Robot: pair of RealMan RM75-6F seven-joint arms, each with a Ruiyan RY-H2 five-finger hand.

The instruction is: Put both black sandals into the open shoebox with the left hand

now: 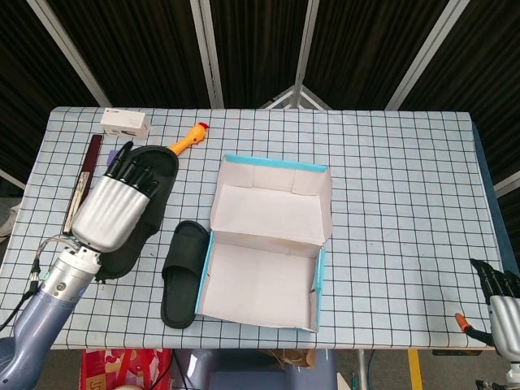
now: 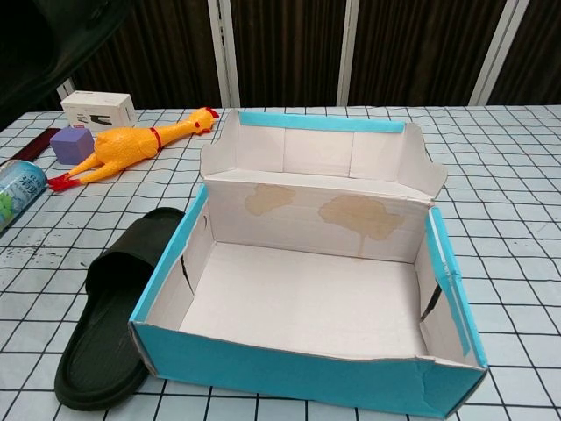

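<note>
Left hand [image 1: 114, 210]: dark fingers [image 1: 135, 172] wrapped onto sandal 1 [image 1: 154, 183], clamped on it. Sandal is held off the table [image 1: 406, 179], up near the head camera, so it looks oversized and covers part of the rubber chicken [image 1: 188, 136]. Chest view only shows a dark blur in the top-left corner, probably that sandal; the hand itself isn't visible there.

Grip looks to be across the upper part of the sandal with the rest hanging below the hand toward the wrist. My read: this is the carry phase, lifted high enough to clear the box wall before moving right.

Sandal 2 [image 2: 118, 320] lies flat on the table, just beside the left wall of the shoebox [image 2: 289, 373], toe end near the box corner. Untouched.

Shoebox is open, lid flap standing up at the back, inside empty. So 0 of 2 sandals in.

Right hand [image 1: 502, 302]: at the bottom-right table edge, well apart from everything, holds nothing, fingers look spread. Idle, as the task wants left only.

Next needs: travel right over the near wall, lower in, release. Risk: the hanging end catches the box rim or nudges sandal 2.

Clutter at far left: white box [image 2: 98, 109], purple cube [image 2: 71, 146], can [image 2: 17, 186]. All out of the path.
</note>
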